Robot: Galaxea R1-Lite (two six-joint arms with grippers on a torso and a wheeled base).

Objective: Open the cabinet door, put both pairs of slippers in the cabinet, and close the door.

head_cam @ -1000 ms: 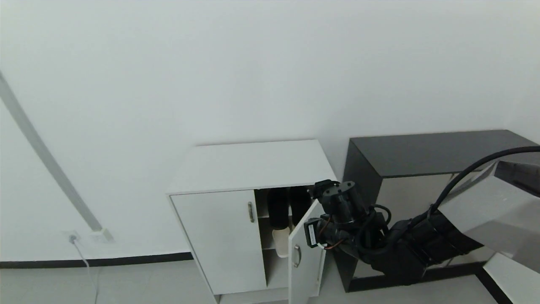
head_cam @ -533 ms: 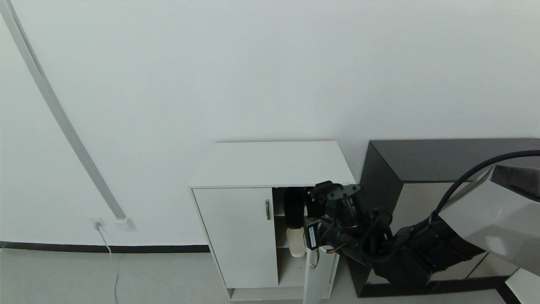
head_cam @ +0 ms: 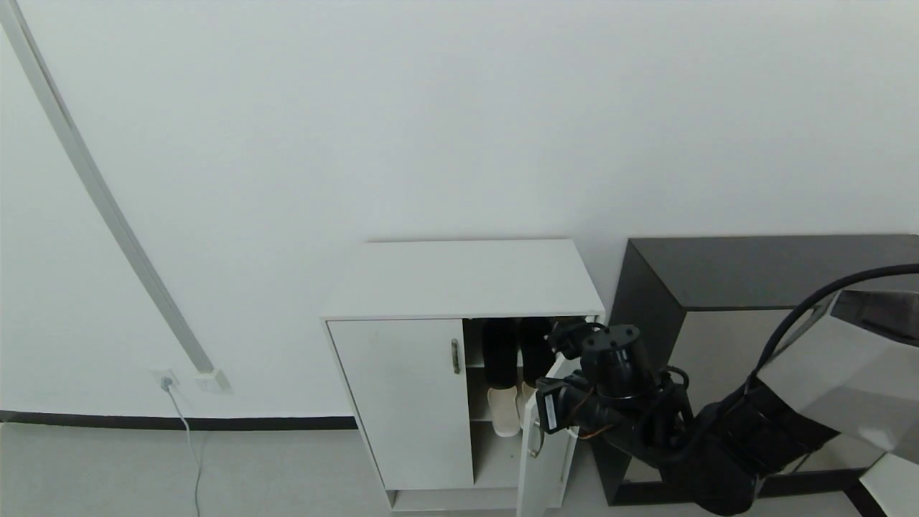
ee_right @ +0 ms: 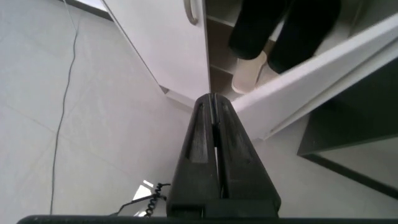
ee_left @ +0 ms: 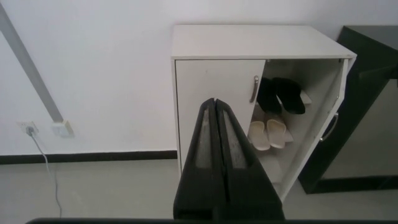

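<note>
since half a second ago our right gripper [ee_right: 214, 99] has slid rightward off the opening, uncovering the second of the black slippers [ee_left: 286, 96]. it is clenched on nothing, beside the half-open right door [head_cam: 546, 481] of the cabinet [head_cam: 459, 280]. our left gripper [ee_left: 214, 102] is likewise closed and empty. the black slippers sit on the upper shelf, the cream slippers [ee_left: 277, 132] just below.
</note>
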